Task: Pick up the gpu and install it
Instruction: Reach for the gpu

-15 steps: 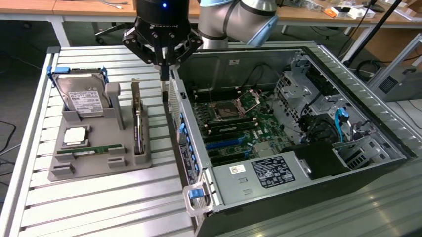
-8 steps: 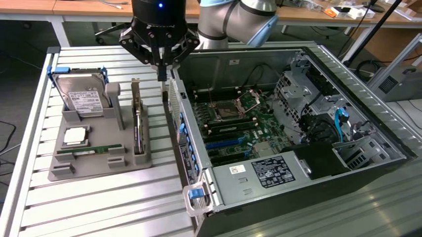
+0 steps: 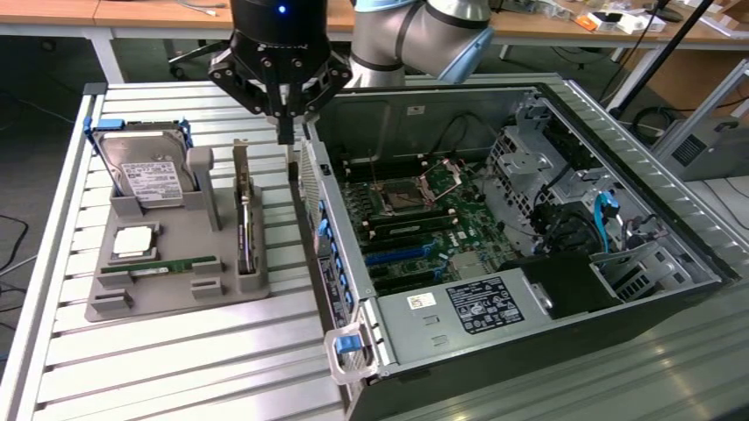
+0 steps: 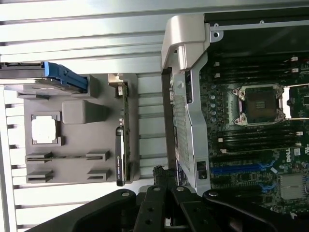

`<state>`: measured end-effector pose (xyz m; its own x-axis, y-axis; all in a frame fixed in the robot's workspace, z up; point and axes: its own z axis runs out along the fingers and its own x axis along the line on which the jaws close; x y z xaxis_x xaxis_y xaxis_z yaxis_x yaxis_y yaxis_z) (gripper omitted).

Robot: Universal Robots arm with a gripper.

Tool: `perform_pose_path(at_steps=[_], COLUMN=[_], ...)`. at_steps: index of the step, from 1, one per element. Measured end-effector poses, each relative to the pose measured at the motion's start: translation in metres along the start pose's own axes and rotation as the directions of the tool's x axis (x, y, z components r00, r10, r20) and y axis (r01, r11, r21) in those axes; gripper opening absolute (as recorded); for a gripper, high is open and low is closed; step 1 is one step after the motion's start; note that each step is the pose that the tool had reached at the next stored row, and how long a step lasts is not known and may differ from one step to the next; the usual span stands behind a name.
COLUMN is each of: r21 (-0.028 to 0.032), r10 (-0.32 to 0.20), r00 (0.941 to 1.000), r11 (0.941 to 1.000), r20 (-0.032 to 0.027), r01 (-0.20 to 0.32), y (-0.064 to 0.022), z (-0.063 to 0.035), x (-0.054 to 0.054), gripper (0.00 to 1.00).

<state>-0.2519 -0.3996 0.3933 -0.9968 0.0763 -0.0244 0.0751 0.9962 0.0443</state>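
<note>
The gpu (image 3: 244, 224) stands on its long edge in a slot of a grey parts holder (image 3: 175, 294), in the left half of the exterior view, its silver end bracket toward the top of that frame. From the wrist camera the gpu (image 4: 121, 145) shows as a thin dark strip along the holder's (image 4: 77, 140) edge nearest the computer.

The gripper (image 3: 284, 136) hangs in the upper middle of the exterior view, just to the exterior view's right of the card's bracket end, over the gap between the holder and the open computer case (image 3: 363, 123). Its fingers are pressed together and carry nothing; it does not touch the card. In the wrist view the gripper (image 4: 161, 173) points down at that same gap.

The holder also carries a hard drive (image 3: 146, 171), a CPU chip (image 3: 132, 240) and a RAM stick (image 3: 158, 264). The case's motherboard (image 3: 433, 219) and power supply (image 3: 480, 305) lie exposed. Everything rests on a slatted aluminium table (image 3: 175, 368), with wooden desks (image 3: 47, 10) behind.
</note>
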Motion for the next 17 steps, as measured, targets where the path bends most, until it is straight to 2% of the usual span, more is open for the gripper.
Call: perform_pose_path(at_steps=[17], r21=[-0.0001], r10=[0.0], r00=[1.0], r11=[1.0], r20=[0.0001], r01=[0.0], y=[-0.0007], z=[-0.0001], x=[0.0045], gripper=[0.11])
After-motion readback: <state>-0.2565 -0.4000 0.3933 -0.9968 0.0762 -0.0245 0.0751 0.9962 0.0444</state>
